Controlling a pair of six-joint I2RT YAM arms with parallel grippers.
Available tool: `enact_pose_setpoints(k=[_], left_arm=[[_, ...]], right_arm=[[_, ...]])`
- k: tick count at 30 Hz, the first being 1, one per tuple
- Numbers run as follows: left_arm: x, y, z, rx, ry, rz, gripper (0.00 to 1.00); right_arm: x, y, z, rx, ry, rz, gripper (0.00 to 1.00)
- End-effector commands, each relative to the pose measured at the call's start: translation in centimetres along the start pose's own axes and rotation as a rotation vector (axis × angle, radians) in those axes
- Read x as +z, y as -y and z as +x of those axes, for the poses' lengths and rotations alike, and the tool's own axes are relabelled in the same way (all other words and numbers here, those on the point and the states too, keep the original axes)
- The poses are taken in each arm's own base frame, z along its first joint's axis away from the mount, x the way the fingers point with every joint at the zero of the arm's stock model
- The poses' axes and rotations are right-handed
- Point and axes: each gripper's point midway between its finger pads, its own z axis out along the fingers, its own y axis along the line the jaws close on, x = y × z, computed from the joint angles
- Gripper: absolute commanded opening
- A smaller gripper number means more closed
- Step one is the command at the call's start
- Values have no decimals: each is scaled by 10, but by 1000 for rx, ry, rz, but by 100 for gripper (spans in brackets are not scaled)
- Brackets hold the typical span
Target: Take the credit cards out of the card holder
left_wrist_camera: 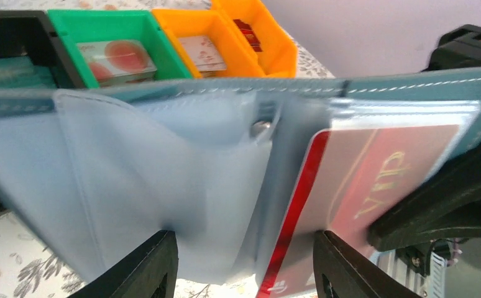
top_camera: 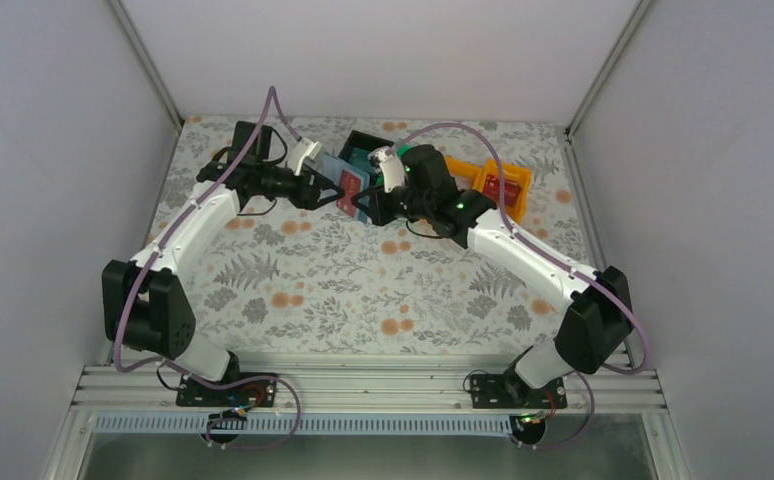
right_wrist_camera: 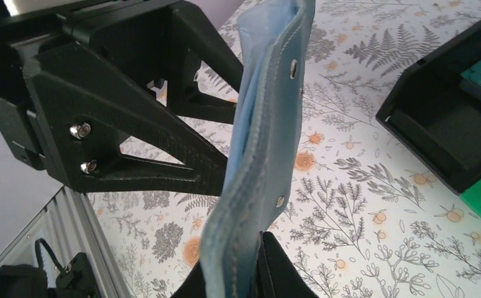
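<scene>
Near top centre, the right fingers (right_wrist_camera: 279,274) clench the card holder (left_wrist_camera: 132,161) aloft; the left fingers (left_wrist_camera: 143,268), spread below its red VIP card (left_wrist_camera: 375,177), may pinch the pocket too and jerk it loose.

**Only one word readable: "VIP"**

Gold letters "VIP" on the red card (left_wrist_camera: 362,167), sitting behind clear plastic in the card holder (left_wrist_camera: 163,155). Printed across the middle of the card's face, reading sideways in the left wrist view. Small white mark by the card's lower corner, too blurry to make out. Faint print on the pale card (left_wrist_camera: 117,59) in the green bin (left_wrist_camera: 101,25) and the second pale card (left_wrist_camera: 202,53) in the orange bin (left_wrist_camera: 188,18), not legible either.
</scene>
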Motion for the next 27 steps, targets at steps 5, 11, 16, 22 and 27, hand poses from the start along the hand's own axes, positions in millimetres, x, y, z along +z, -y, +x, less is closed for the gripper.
enact_pose_setpoints(k=[5,11,16,22,27], left_arm=[[-25,65,-14,218,71,251,42],[-36,105,-13,323,97,337,29],[-44,115,-12,340,85,348,4],[-54,127,-5,369,72,374,33],[-70,121,-21,347,90,247,42]], right_arm=[[-25,-54,-9,-196,39,-225,4],[-34,-66,-14,-246,67,-275,4],[-38,-67,-15,-259,74,-276,4],[-49,-63,-21,-269,88,-282,4],[-58,-63,-36,-258,99,-269,4]])
